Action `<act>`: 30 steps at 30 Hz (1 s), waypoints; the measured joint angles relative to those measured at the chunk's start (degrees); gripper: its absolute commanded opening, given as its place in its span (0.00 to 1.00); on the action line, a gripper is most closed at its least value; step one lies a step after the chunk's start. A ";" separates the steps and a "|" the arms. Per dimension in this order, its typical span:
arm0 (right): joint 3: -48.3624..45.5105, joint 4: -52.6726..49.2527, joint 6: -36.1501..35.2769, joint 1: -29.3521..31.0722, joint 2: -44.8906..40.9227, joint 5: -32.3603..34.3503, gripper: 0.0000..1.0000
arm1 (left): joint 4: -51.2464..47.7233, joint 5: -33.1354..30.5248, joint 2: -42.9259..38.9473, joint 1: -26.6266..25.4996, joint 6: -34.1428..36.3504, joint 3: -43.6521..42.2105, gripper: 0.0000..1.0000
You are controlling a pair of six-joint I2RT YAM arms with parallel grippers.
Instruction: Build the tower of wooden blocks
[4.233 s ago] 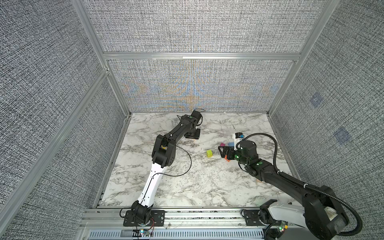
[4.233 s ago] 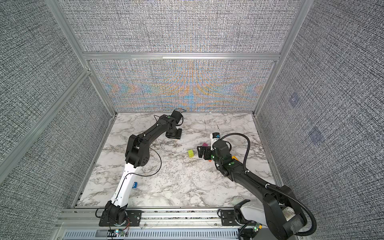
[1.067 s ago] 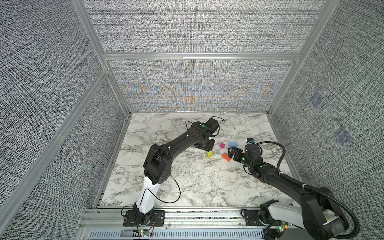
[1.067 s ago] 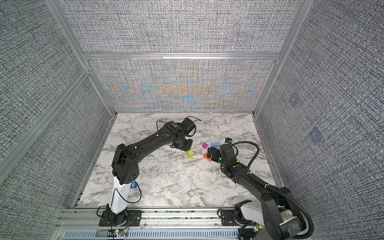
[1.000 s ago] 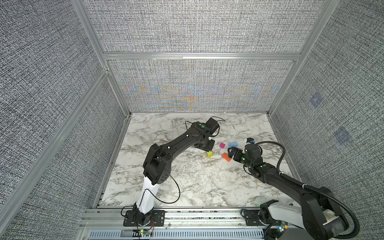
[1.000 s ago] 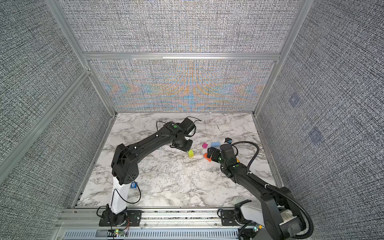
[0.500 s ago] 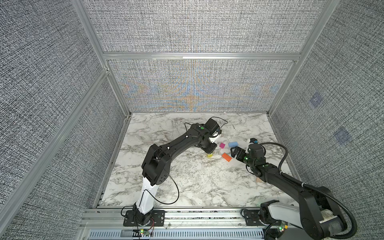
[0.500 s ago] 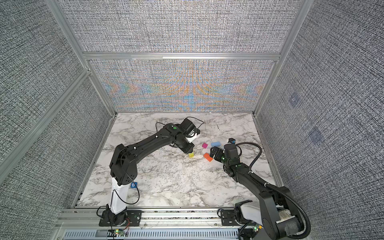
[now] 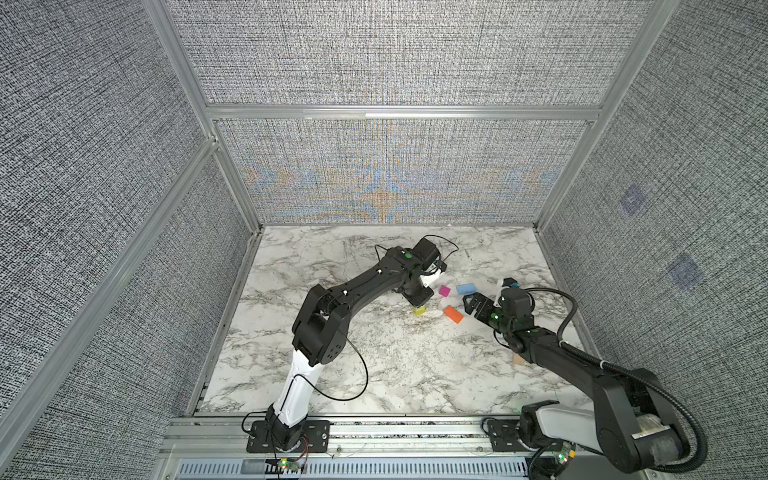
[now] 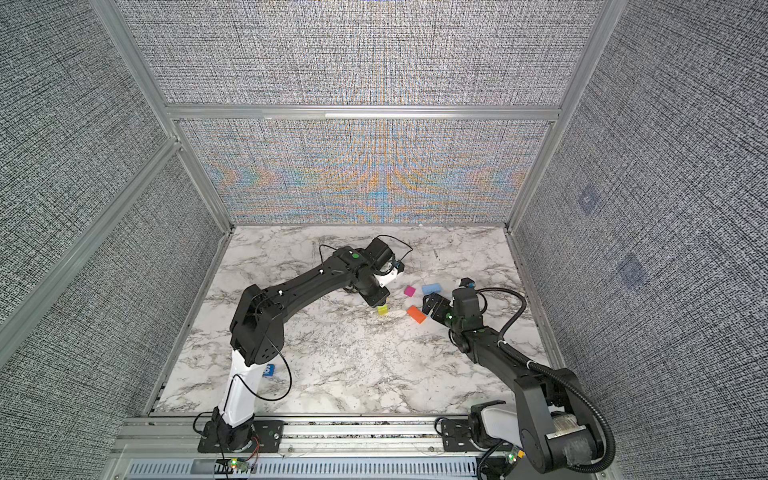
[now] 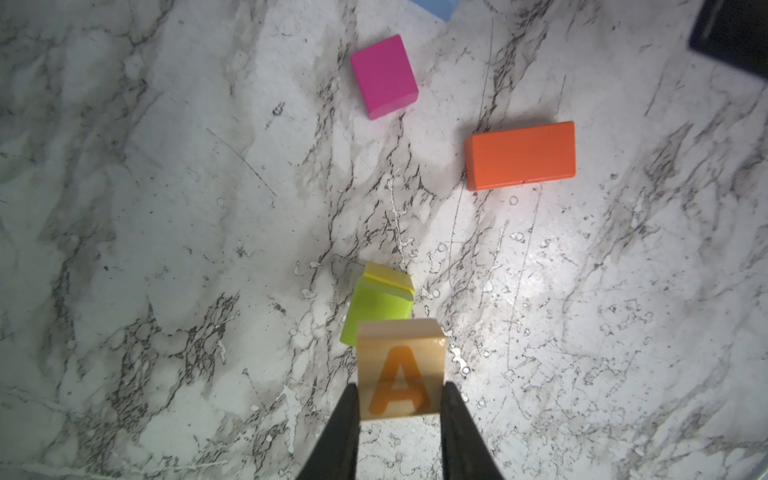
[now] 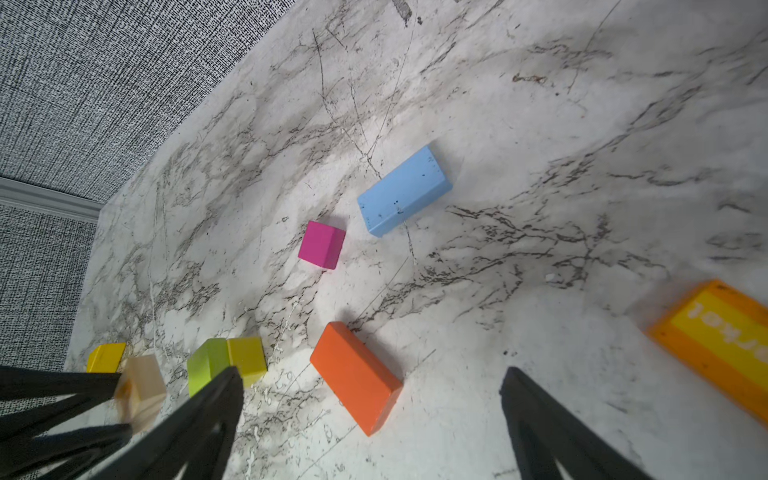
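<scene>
My left gripper [image 11: 399,399] is shut on the plain wood "A" cube [image 11: 400,370], held just above a lime block [image 11: 376,309] with a yellow piece [image 11: 388,276] against it. In both top views the left gripper [image 9: 417,300] hangs over this lime-yellow pair [image 9: 419,310]. A magenta cube [image 9: 444,290], a blue slab [image 9: 466,288] and an orange slab [image 9: 453,314] lie to its right. My right gripper [image 9: 473,305] stands open just right of the orange slab [image 12: 355,376], nothing between its fingers. A yellow cube [image 12: 106,357] lies beyond the "A" cube [image 12: 141,388].
A blue "6" cube [image 10: 269,369] lies by the left arm's lower link. An orange-and-yellow lettered block [image 12: 723,340] sits near the right gripper. A pale plank [image 9: 518,359] shows beside the right forearm. Grey fabric walls close in the marble table [image 9: 374,374].
The left gripper has carried the "A" cube up and to the right until it hangs over the lime block. The right gripper has drawn back slightly to the right, still open.
</scene>
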 measured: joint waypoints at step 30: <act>0.00 1.33 0.66 -0.68 2.67 -2.51 0.99 | 0.39 1.07 2.89 0.96 1.51 0.02 0.38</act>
